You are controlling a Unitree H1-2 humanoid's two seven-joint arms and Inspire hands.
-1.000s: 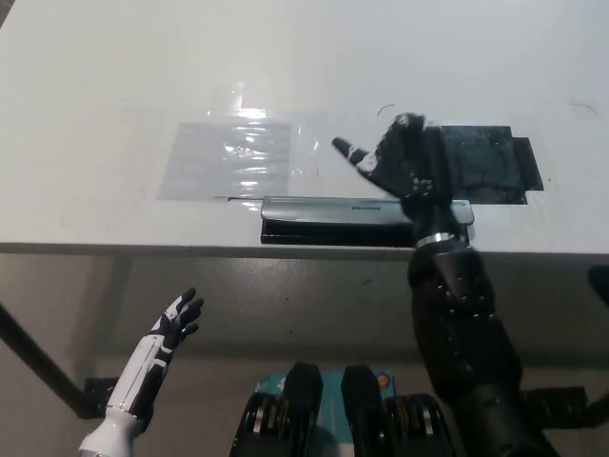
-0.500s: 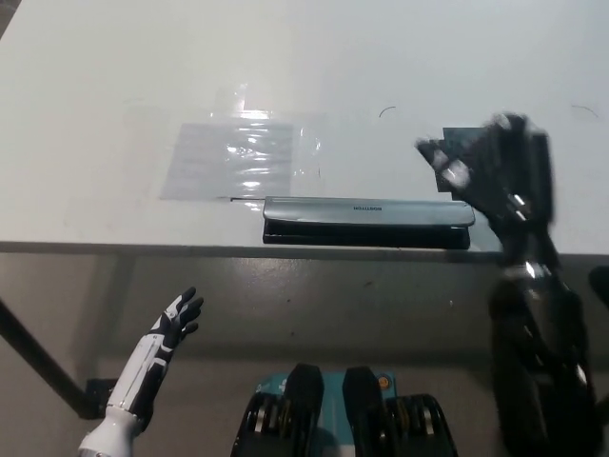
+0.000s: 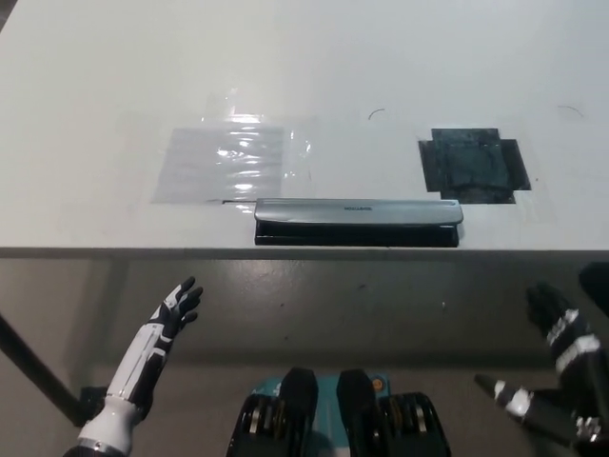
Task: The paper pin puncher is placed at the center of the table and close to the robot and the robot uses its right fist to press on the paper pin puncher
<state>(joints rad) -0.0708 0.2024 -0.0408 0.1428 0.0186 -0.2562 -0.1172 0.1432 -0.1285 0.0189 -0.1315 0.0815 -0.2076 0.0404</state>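
Puncher appears rigid, metal-topped; press lever centre. Right robot hand fingers apart, off bench's near edge.

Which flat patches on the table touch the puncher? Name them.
The clear plastic sheet at the left: its near edge meets the paper pin puncher. The black patch at the right meets it too.
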